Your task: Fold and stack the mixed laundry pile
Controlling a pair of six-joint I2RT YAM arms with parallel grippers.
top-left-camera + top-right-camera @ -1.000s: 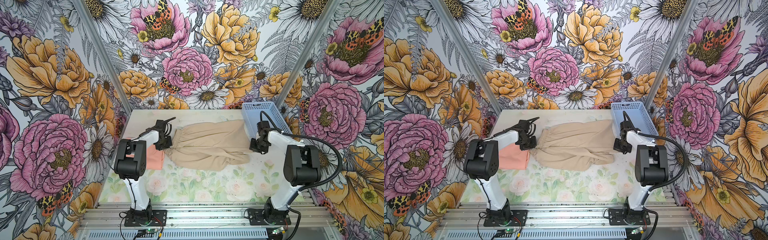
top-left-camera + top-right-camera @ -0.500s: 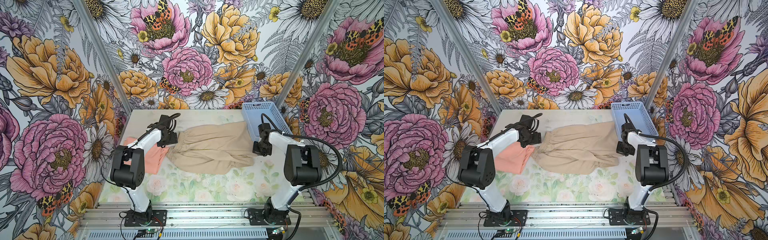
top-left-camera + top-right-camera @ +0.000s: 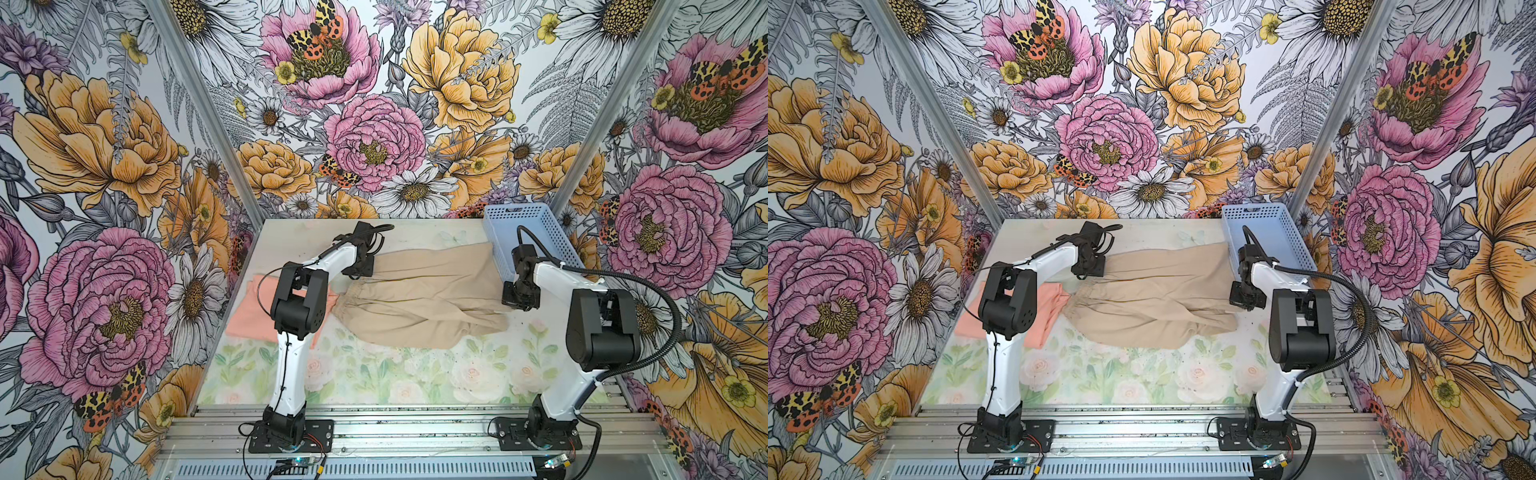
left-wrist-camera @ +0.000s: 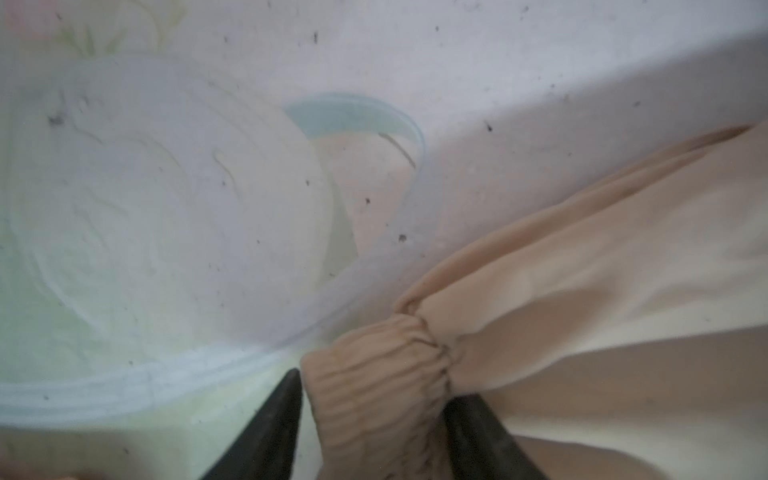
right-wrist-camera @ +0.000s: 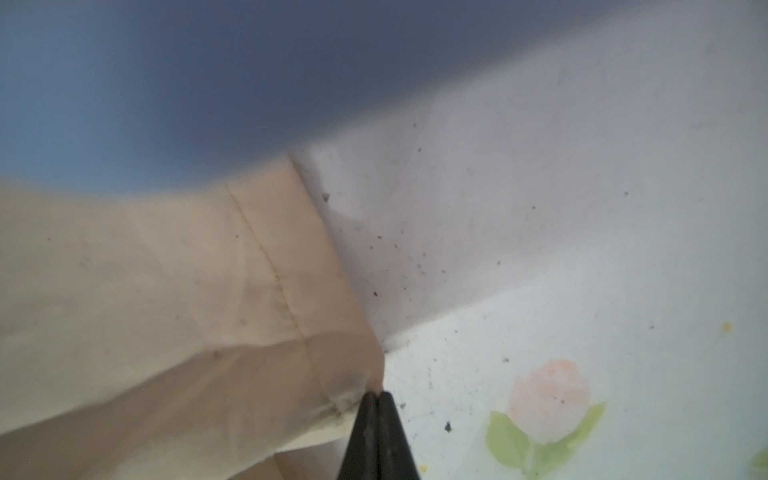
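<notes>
Robot lab booth, floral wall panels (image 3: 374,137); aluminium rails (image 3: 415,419)

A wrinkled beige-tan garment (image 3: 419,299) is lying spread out, its gathered waistband (image 3: 353,298) touching a peach-pink garment lying folded to its left.

Three walls (image 3: 374,137) papered with oversized pink peonies, orange blooms, white daisies and spotted moths close in the cell, meeting at slanting aluminium corner posts (image 3: 203,104). The tabletop (image 3: 395,374) bears a pale rose-and-leaf print flecked with dark specks. Slotted aluminium rails (image 3: 415,424) run along its near edge. The light is soft and even.
</notes>
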